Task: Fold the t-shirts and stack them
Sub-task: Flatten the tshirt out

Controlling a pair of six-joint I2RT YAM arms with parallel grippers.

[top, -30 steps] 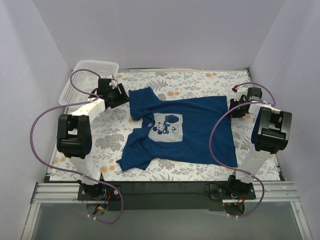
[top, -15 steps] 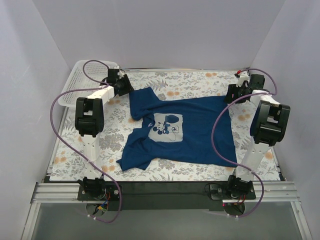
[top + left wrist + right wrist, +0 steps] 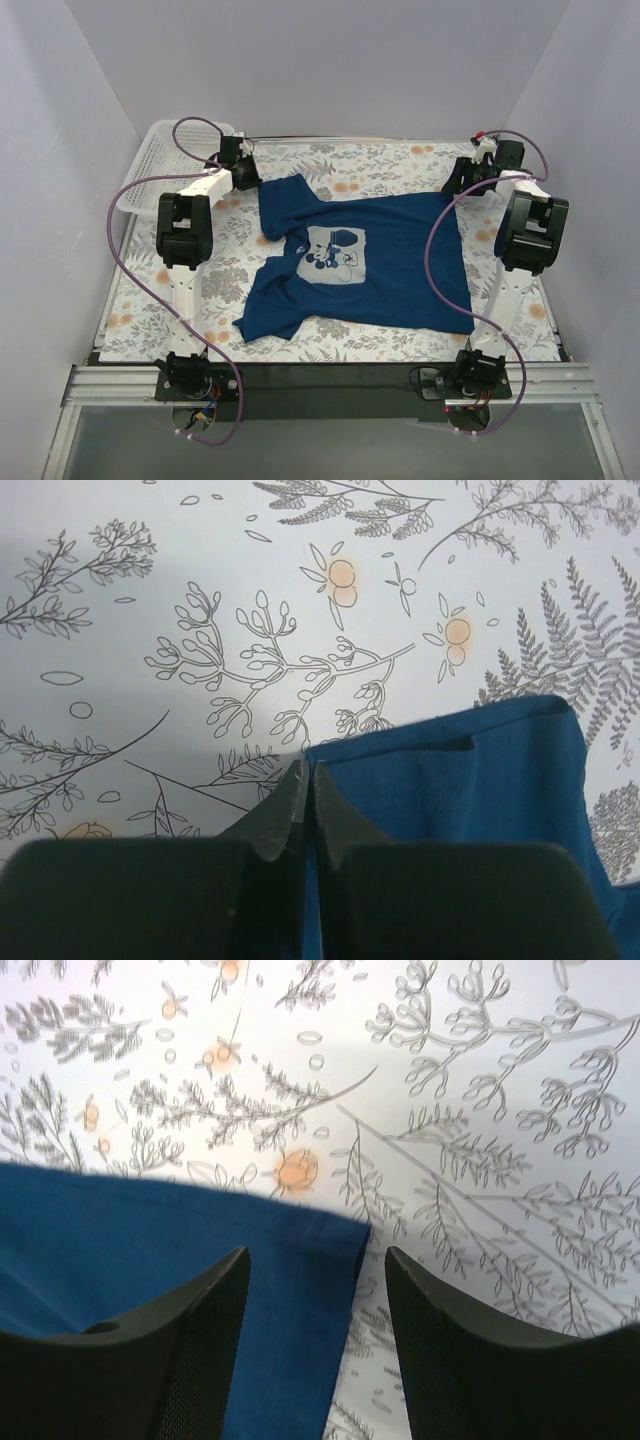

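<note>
Jaws together on left gripper point(image 3: 303, 780), apart on right gripper point(image 3: 315, 1256), I just reached corners of the navy-blue cotton t-shirt point(image 3: 400, 260) for gripping.

Overhead; close wrist views, t-shirt point(image 3: 390, 260) seemingly shared.

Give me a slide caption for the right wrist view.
Open right gripper poised over a corner of the blue t-shirt.

Light came bright, soft and even from overhead, washing the tabletop point(image 3: 400, 160) pale. Shadows on it were faint. In my wrist views its pattern was sharp. A grey shade dimmed the left view's upper-left corner, and my left pincer point(image 3: 305, 790) and right pincer point(image 3: 315, 1260) loomed near-black, underlit.
</note>
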